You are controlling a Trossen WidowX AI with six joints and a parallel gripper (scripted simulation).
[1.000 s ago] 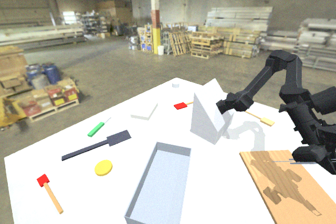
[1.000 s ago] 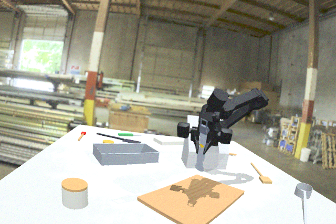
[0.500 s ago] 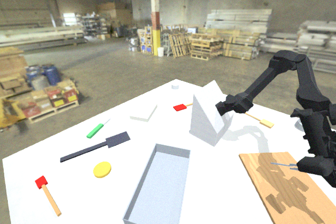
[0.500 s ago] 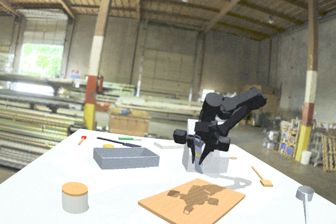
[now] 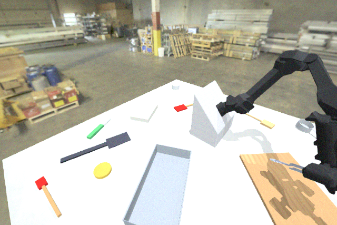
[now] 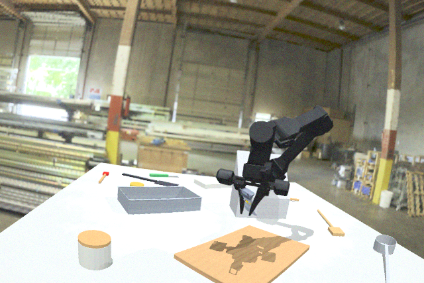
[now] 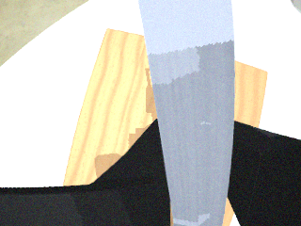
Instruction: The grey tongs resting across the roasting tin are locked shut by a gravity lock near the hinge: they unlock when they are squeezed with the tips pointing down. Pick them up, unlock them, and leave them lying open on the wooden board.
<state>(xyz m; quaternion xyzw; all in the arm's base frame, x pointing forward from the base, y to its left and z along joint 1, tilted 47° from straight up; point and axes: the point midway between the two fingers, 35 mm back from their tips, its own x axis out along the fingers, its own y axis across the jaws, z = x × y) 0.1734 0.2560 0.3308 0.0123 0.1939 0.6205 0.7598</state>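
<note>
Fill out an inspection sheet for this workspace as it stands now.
Surface: white table top, carrying tools and containers.
Job's things: grey metal tongs held above the wooden board; grey roasting tin holds nothing.
Clutter: red-headed wooden mallet, yellow disc, dark spatula, green-handled tool, lidded white jar, metal ladle.
Grippers: black gripper, jaws closed on the tongs.
Cables: nothing seen.
Surroundings: warehouse, stacked pallets.
</note>
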